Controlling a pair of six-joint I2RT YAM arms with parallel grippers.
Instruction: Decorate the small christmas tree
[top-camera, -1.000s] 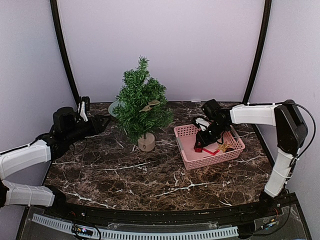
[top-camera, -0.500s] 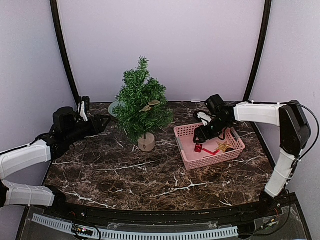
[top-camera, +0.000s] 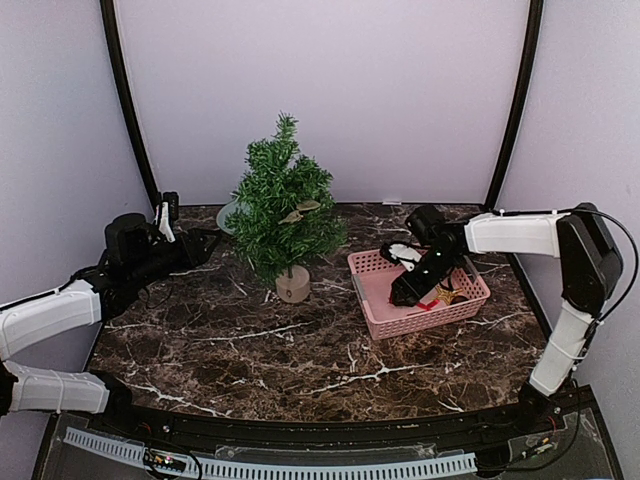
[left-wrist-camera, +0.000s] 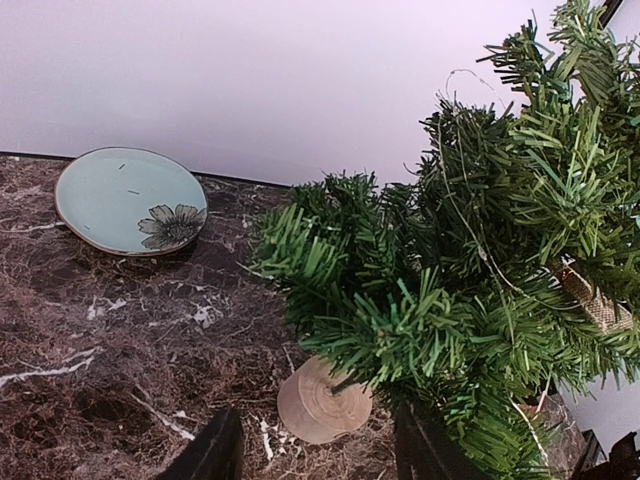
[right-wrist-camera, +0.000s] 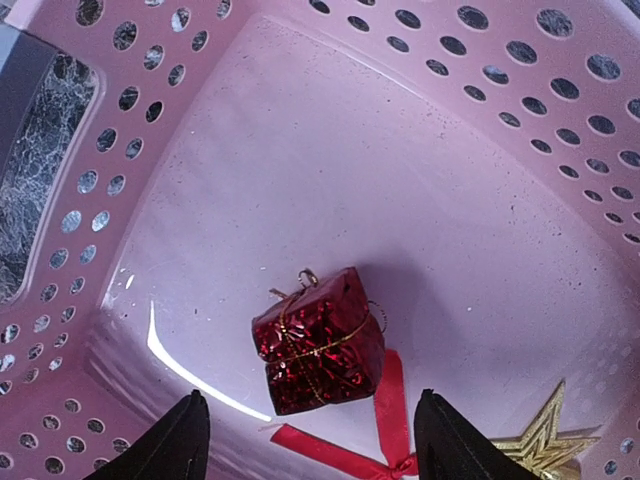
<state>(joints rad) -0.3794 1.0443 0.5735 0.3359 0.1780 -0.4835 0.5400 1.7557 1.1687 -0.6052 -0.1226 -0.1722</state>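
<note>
The dark, white-veined marble table (top-camera: 260, 350) spreads out from the arm bases. Farther in, at 3 o'clock from the table's middle, sits a pink basket (top-camera: 385, 325) with perforated walls. The right gripper (top-camera: 400, 296) dips into it from the basket's 1 o'clock side. In the wrist view its jaws are spread wide and hold nothing. One finger stands on each side of a shiny red gift box (right-wrist-camera: 318, 340) tied with gold cord, which lies on the basket floor. A red ribbon (right-wrist-camera: 392, 405) lies just beside the box at its 5 o'clock, and a gold star (right-wrist-camera: 548, 440) sits near it at 4 o'clock. At 9 o'clock from the basket the small christmas tree (top-camera: 283, 215) stands upright on its tan base (left-wrist-camera: 322, 402), between the two arms, with a small tan ornament (top-camera: 300, 211) hanging in its branches. At the tree's 9 o'clock the left gripper (top-camera: 210, 240) hovers apart from the needles, pointing toward the tree, its jaws parted and empty. Beyond the tree, at its 11 o'clock, a pale blue plate (left-wrist-camera: 120, 200) with a dark flower print lies flat by the plain wall (top-camera: 330, 90).
</note>
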